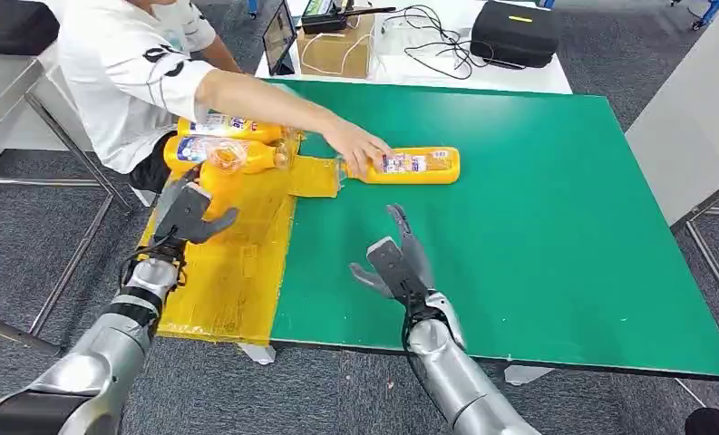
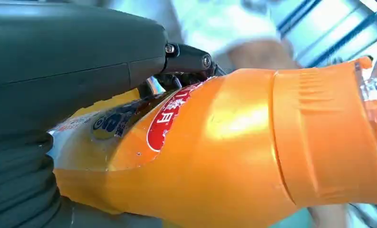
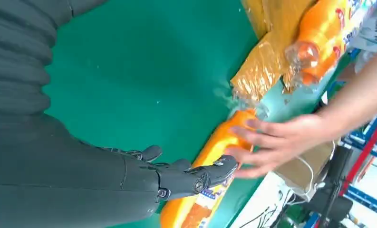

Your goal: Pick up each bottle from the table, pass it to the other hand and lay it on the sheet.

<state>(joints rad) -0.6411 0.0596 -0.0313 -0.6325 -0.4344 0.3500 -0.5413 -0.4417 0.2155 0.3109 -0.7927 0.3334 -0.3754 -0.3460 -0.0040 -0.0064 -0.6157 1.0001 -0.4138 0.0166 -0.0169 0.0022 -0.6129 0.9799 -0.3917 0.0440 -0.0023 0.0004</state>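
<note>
A green table is seen from above, standing on grey carpet; a yellow sheet is laid over its left end, with a small flap reaching onto the green surface; behind the table, a white desk is seen carrying a cardboard box, cables and a black case.

Four orange bottles are visible. Two bottles are laid side by side at the far end of the sheet, just in front of a seated person in a white shirt. A third bottle is laid on its side on the bare green surface, just beside the sheet's flap; it is touched at its neck end by the person's hand, the arm being stretched out over the table.

The left hand is held over the sheet, near the two bottles; in the left wrist view an orange bottle with a red oval label is seen pressed close against the hand, and the fingers hold it above the table.

The right hand is raised above the green surface, near the third bottle but apart from it; its fingers are spread and nothing is held; in the right wrist view its fingertips are seen just beside that bottle.
</note>
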